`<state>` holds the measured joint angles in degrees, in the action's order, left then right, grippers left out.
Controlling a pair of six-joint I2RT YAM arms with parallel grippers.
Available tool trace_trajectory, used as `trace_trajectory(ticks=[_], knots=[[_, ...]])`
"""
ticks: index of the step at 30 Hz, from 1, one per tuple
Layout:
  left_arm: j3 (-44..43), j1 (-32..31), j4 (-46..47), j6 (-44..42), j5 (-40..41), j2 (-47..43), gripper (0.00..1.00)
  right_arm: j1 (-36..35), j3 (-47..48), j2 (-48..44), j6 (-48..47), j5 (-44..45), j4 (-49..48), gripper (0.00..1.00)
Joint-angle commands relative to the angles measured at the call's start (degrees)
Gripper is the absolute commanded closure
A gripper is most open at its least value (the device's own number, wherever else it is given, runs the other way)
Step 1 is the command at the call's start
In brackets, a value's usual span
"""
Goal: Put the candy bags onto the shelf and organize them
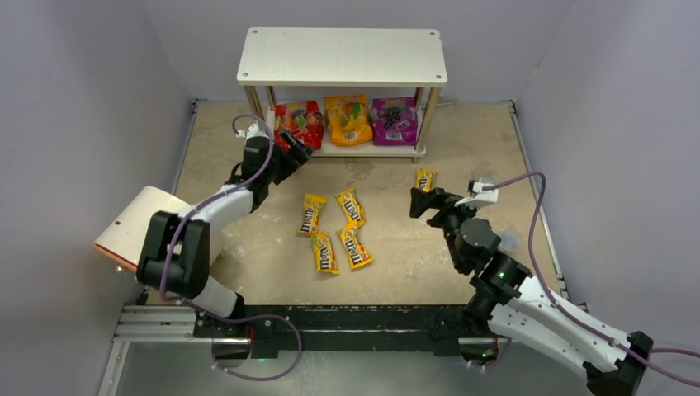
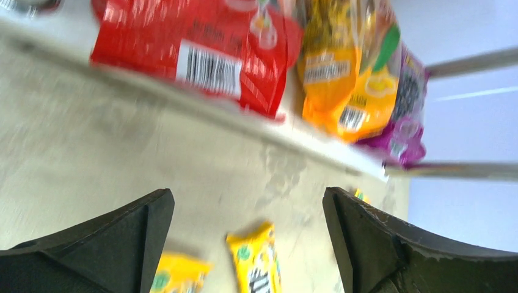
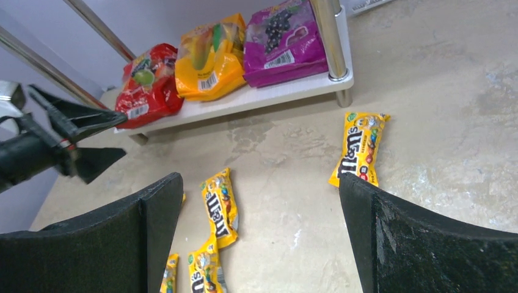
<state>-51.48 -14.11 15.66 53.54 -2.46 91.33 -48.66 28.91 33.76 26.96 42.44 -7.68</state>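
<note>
Blur smears the red pouch [image 2: 137, 36], cropped at the top edge

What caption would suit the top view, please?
Three pouches on the shelf, lower tier; five M&M's packets on the table.

Three pouches sat side by side on the lower board of the shelf [image 1: 342, 56], at the back of the table [image 1: 396, 272]: left pouch [image 1: 299, 124], middle pouch [image 1: 347, 120], right pouch [image 1: 394, 120]. In front of the shelf, four packets [image 1: 350, 206] lay clustered mid-table, two behind and two nearer the arms. The fifth packet [image 1: 425, 179] lay apart to their right, near the shelf's right front post. The left gripper [image 1: 297, 157] hung just before the left pouch, and the right gripper [image 1: 419, 202] just before the fifth packet. A cylinder [image 1: 136, 223] lay at the table's left edge.
</note>
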Motion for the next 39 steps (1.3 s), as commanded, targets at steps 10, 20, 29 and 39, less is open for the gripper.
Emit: trace_trajectory(ticks=[10, 20, 29, 39], knots=[[13.21, -8.92, -42.92, -7.20, 10.39, -33.92, 0.06, 0.21, 6.47, 11.13, 5.51, -14.83, 10.05, 0.01], [24.59, -8.83, -34.23, -5.92, 5.82, -37.34, 0.22, 0.15, 4.71, 13.93, 5.74, -21.38, 3.00, 0.02], [25.12, -8.66, -18.13, -7.23, -0.16, -25.37, 0.32, 0.16, 3.13, 11.45, 5.47, -19.63, 4.58, 0.01], [25.71, -8.66, -11.90, -5.84, 1.57, -19.83, 0.44, 0.21, 3.55, 12.63, 3.87, -18.44, 3.89, 0.01]])
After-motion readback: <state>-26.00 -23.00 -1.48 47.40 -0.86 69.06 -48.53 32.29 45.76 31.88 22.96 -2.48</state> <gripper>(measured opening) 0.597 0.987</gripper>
